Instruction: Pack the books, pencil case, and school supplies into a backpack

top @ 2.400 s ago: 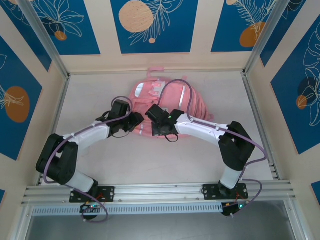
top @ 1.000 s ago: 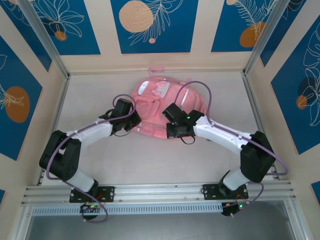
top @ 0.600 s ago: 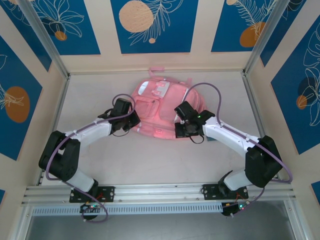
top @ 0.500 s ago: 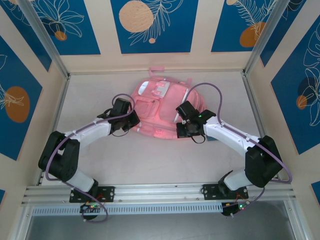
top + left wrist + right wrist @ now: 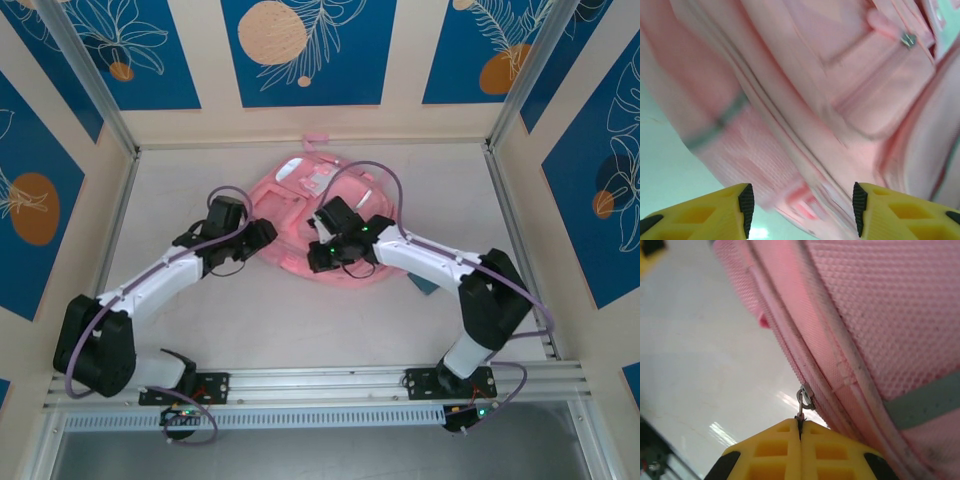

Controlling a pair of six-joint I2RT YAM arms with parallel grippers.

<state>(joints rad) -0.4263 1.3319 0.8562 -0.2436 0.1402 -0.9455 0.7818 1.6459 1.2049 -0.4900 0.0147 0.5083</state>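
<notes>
Backpack (image 5: pixel 298 200), one, pink, right claw (image 5: pixel 801 423) pinching zip pull (image 5: pixel 804 398), left claw (image 5: pixel 800 201) parted

Overhead view: I read bright, even light; soft faint shadows on the counter (image 5: pixel 300 330). Left wrist: backpack (image 5: pixel 805 100) smeared by blur, one glare spot at the lower edge. Right wrist: fabric weave sharp, white glare streaks on the counter, upper-left corner soft.

Ahead of the left pincer (image 5: pixel 801 202) the backpack (image 5: pixel 830 100) is blurred and runs off every edge. The zip pull (image 5: pixel 804 399) has its lower end buried between the closed fingers of the right pincer (image 5: pixel 801 432). From above, a dark scrap (image 5: pixel 421 284) behind that pincer's arm is mostly covered and cannot be identified.
</notes>
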